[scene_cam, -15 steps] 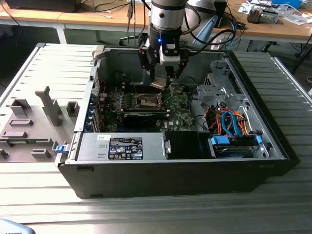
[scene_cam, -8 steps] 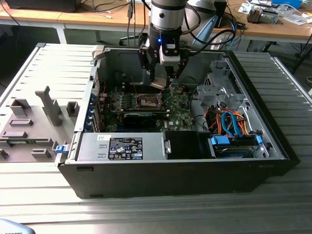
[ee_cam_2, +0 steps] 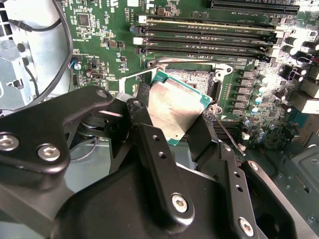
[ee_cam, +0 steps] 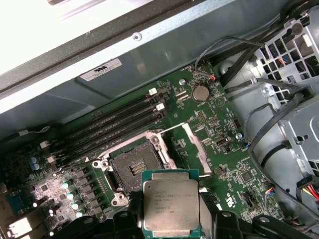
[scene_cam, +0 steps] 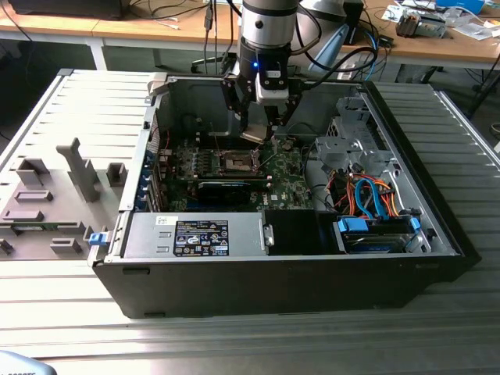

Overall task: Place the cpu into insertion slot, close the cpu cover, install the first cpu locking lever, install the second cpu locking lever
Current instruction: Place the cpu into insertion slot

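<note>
Chip (scene_cam: 255,134), silvery and square, is hanging tilted in the jaws just above the bare socket (scene_cam: 237,162) in the exterior view, with the arm reaching down into the open computer case (scene_cam: 391,281) lying on the bench (scene_cam: 234,344). In the second wrist view the jaws are pinching the chip (ee_cam_2: 175,107) by two opposite edges, and one corner is dipping toward the socket (ee_cam_2: 192,79); I cannot tell whether it is touching. In the first wrist view the chip (ee_cam: 171,206) is sitting between the jaws just beside the open socket (ee_cam: 135,169), whose cover (ee_cam: 195,144) is apparently standing raised. Doing this step well is, in my judgement, calling for levelling the chip, squaring its corners to the socket and going straight down gently, since any sideways drag is risking bent pins.
</note>
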`<state>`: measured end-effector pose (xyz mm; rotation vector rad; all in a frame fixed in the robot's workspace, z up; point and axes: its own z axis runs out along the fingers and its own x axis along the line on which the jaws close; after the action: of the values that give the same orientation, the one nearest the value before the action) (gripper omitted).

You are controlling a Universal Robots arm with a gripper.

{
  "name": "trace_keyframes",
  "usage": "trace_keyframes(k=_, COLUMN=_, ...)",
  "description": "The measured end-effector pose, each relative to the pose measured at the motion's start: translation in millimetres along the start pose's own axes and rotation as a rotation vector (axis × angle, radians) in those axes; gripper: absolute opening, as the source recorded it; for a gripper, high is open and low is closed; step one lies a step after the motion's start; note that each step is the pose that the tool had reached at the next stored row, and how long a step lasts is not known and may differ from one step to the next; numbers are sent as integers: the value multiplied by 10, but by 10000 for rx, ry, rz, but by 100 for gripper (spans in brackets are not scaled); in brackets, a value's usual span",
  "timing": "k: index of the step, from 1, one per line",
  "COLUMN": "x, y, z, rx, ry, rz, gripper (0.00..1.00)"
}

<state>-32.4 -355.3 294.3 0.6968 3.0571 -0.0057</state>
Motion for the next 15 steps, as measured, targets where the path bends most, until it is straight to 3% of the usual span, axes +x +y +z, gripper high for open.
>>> trace_keyframes(k=15, x=0, y=0, z=1, rx=8, ry=-2, rz=171, gripper=54)
